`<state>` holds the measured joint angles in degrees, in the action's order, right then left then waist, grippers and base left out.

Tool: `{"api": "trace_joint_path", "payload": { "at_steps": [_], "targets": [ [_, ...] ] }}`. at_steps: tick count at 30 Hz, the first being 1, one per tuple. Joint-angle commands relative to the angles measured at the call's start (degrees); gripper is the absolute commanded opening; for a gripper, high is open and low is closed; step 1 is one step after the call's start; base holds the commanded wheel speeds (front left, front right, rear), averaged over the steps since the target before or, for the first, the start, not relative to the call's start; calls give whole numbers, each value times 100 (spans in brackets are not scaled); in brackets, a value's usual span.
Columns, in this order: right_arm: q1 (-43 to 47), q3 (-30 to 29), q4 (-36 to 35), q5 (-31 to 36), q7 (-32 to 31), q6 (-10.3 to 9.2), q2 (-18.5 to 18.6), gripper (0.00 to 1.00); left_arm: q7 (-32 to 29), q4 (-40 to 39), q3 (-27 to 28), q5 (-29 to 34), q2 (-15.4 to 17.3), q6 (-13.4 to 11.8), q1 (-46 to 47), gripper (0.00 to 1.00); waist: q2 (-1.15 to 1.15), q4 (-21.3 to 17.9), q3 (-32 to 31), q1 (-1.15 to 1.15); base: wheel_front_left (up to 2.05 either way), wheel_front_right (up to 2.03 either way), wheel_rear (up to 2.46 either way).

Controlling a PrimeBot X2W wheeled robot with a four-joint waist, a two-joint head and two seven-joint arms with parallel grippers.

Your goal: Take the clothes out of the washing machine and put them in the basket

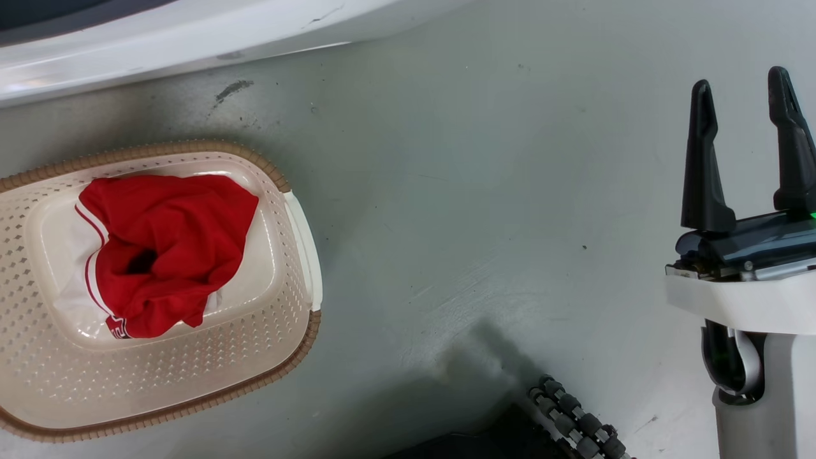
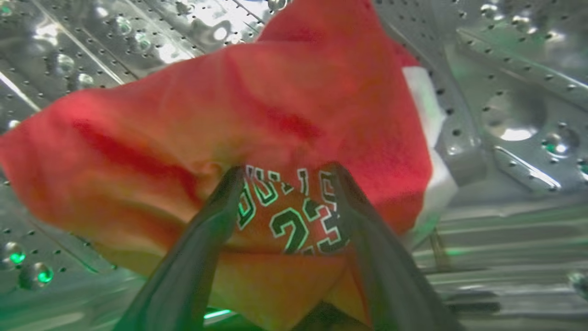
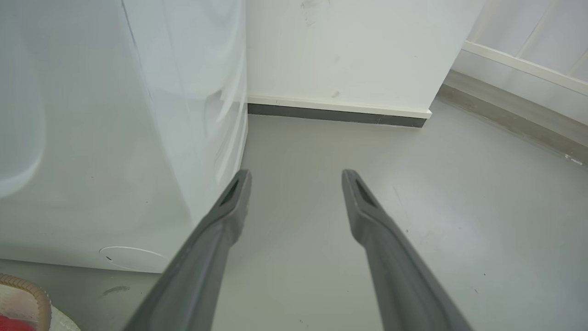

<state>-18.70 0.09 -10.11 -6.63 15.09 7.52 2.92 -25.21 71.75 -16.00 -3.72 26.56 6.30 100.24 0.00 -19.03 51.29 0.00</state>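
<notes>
One red jersey of the clothes [image 1: 166,248] lies crumpled in the cream basket [image 1: 191,376] on the floor at the left of the head view. Inside the washing machine's steel drum [image 2: 505,115], another red jersey [image 2: 257,119] with white trim and a printed "23" is bunched up. My left gripper [image 2: 287,172] is open, its two fingers straddling the printed part of that jersey, touching the cloth. My right gripper [image 1: 739,76] stands open over bare floor at the right, holding nothing; its fingers [image 3: 229,207] point along the floor beside the washing machine's white side [image 3: 115,138].
The washing machine's white front [image 1: 159,44] runs along the top of the head view, just behind the basket. Grey floor [image 1: 478,191] stretches between basket and right arm. A dark roller wheel of my base shows at the bottom. A white wall with skirting [image 3: 340,112] stands beyond.
</notes>
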Motion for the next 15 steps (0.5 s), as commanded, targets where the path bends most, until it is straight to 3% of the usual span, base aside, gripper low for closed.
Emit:
{"api": "trace_joint_path", "payload": {
  "at_steps": [1,5,6,7,15],
  "targets": [
    [-69,-31,-26,-6,12,-6,-8,100,-5,131,1,-44,45,2,-174,100,0,11,24,0,0,0,0],
    [-76,-46,3,9,12,-5,-8,100,5,174,-23,-81,83,16,-205,100,0,46,47,0,0,0,0],
    [-87,-45,7,17,12,-6,-8,100,50,174,-49,-74,94,20,-198,59,0,54,51,0,0,0,0],
    [-105,-37,8,24,12,-5,-8,100,92,172,-65,-73,113,22,-192,2,0,59,50,0,0,0,0],
    [-138,-47,43,67,11,-6,-8,100,615,71,-171,-54,179,10,-59,0,0,87,-5,0,0,0,0]
  ]
}}
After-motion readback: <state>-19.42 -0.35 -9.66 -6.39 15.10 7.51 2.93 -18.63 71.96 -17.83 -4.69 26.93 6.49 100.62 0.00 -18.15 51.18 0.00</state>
